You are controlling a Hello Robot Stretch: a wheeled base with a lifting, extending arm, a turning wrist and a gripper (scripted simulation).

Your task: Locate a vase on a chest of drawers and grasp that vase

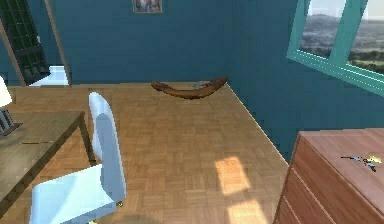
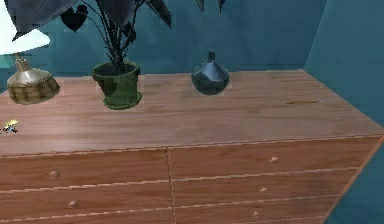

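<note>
**Vase on the chest: items in sight**

1. Chest (image 2: 270, 110). Brown wood, with three rows of drawers showing on its front in the arm side view. Its corner also sits at the forward view's lower right. It stands against a teal wall (image 2: 260, 30).
2. Vase (image 2: 210, 75). Dark blue, with a round body and a narrow neck. It stands upright on the chest's top, toward the back edge and roughly mid-length.
3. Plant (image 2: 110, 25). It has dark leaves and a green pot (image 2: 118, 86). It stands on the chest's top beside the vase, toward the arm side view's left, and does not touch it.
4. Lamp (image 2: 30, 80). Brass base, white shade. It stands on the chest's top, past the plant from the vase.
5. Trinket (image 2: 10, 126). Small and yellowish, too small to name. It lies on the chest's top near the front edge, in front of the lamp.
6. Window (image 1: 340, 40). Teal frame, set in the wall above the chest.
7. Chair (image 1: 95, 170) and table (image 1: 35, 150). The chair is white and the table wooden. They stand across the parquet floor (image 1: 200, 130) from the chest.
8. Brown curved object (image 1: 190, 88). It lies on the floor at the far wall, well beyond the chest.
9. Gripper. Its state cannot be told.
</note>
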